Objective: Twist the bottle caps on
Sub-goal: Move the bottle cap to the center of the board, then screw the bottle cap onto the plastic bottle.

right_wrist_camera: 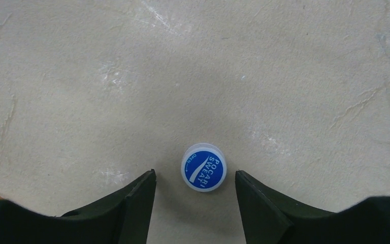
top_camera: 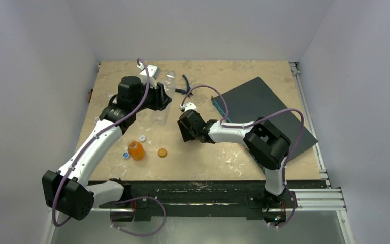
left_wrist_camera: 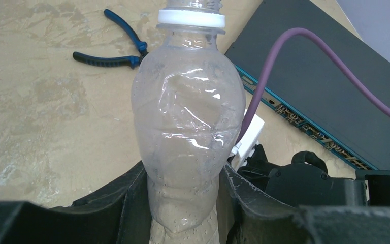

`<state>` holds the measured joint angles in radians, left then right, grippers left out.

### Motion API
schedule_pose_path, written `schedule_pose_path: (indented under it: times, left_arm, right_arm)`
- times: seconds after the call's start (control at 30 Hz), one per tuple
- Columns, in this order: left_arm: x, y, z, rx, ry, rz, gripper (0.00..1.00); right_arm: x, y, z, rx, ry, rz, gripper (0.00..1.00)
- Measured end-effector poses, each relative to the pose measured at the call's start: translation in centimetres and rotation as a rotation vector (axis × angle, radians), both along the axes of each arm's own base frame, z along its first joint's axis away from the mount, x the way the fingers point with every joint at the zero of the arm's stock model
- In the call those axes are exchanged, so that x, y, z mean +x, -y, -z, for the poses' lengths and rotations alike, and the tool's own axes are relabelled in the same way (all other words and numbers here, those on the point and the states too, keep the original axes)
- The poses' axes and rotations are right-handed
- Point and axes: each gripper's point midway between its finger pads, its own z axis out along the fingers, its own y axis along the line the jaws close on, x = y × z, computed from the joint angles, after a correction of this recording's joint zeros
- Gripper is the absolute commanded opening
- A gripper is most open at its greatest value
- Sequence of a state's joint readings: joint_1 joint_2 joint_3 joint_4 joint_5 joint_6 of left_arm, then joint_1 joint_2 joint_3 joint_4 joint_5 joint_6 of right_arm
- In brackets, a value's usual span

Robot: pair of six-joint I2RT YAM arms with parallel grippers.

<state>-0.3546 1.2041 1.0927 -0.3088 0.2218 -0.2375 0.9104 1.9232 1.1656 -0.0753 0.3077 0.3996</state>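
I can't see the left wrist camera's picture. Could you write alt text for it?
The robot's left hand grips a clear, dented plastic bottle by its lower body, a white ring round its neck. Behind it on the beige table lie blue-handled pliers and a flat dark box.

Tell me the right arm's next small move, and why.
Probably lower and close the right jaws on the blue cap: it lies flat between them, jaws open, while the left jaws hold the clear bottle, its neck uncapped.
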Motion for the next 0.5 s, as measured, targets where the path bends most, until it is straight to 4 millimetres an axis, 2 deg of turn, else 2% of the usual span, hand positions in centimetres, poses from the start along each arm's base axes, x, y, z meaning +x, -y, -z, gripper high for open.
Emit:
schedule_pose_path:
  times: [0.07,0.33,0.5]
  left_arm:
    - [0.0,-0.2,-0.1,0.012,0.009,-0.006,0.27]
    - [-0.2,-1.2,-0.1,0.051,0.027,-0.033,0.27]
    - [-0.2,-1.3,0.1,0.056,0.025,-0.032,0.27]
  right_arm:
    - [0.0,0.4,0.0,-0.023,-0.004,0.011,0.50]
    - [0.9,0.8,-1.0,-0.061,0.015,0.049,0.50]
    - [1.1,0.5,-0.8,-0.073,0.009,0.046,0.48]
